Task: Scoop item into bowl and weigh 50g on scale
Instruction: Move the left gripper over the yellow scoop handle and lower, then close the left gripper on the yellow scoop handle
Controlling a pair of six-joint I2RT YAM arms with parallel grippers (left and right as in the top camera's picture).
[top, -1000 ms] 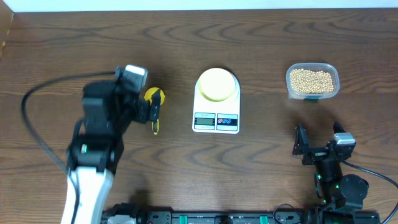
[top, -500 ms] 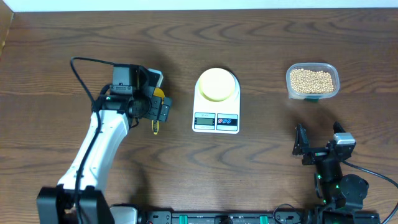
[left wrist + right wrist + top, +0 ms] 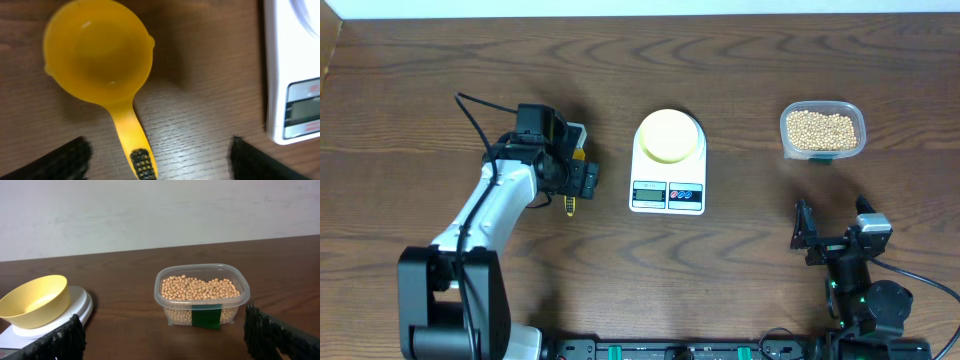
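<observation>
Beans (image 3: 822, 129) untouched in tub (image 3: 784, 140); left tool (image 3: 157, 159) spread astride yellow scoop (image 3: 97, 50) handle: centre on handle, lower, pinch squarely; right tool (image 3: 165, 340) spread, idle.

Soft, even light fills the overhead view; the table (image 3: 420, 60) grain is sharp and shadows are faint. The left wrist view is close and smeared: the yellow scoop (image 3: 97, 50) is soft-edged, its shadow spreading toward 4 o'clock, and the scale (image 3: 292, 75) is blurred at 3 o'clock. The right wrist view is crisp on the beans (image 3: 200, 287). The dark fingers (image 3: 55, 340) of the right gripper (image 3: 162, 330), at 7 and 5 o'clock, are out of focus.
</observation>
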